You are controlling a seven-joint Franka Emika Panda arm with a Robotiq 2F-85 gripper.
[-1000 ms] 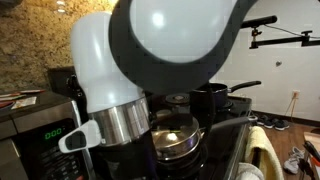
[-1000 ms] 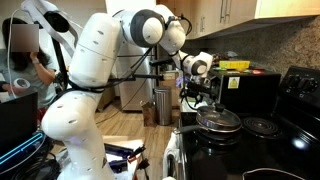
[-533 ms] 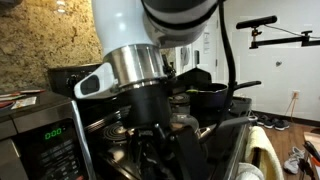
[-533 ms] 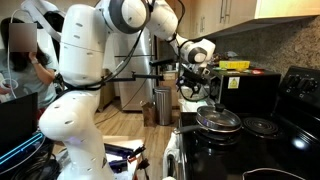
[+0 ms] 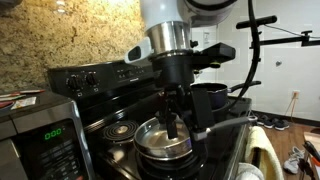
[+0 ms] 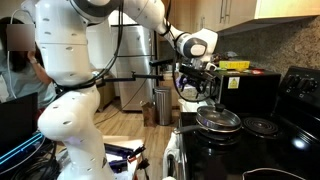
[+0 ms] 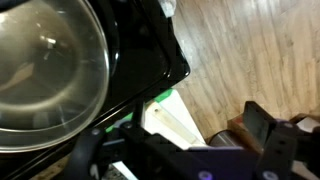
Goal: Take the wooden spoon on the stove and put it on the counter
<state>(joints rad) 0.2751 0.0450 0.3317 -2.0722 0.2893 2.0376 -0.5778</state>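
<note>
The black stove with its knob panel shows in both exterior views. A silver pan under a glass lid sits on a front burner and also shows in the wrist view. My gripper hangs beside the pan, fingers spread and empty. It also shows in an exterior view and in the wrist view. I cannot make out the wooden spoon with certainty. A pale flat strip lies beside the stove's edge, between my fingers.
A black pot with a long handle stands on a back burner. A silver microwave stands beside the stove. A pale towel hangs at the stove's front. Wooden floor lies below.
The arm has swung away from the camera and the gripper has risen. The stove's back panel and burners are now uncovered.
</note>
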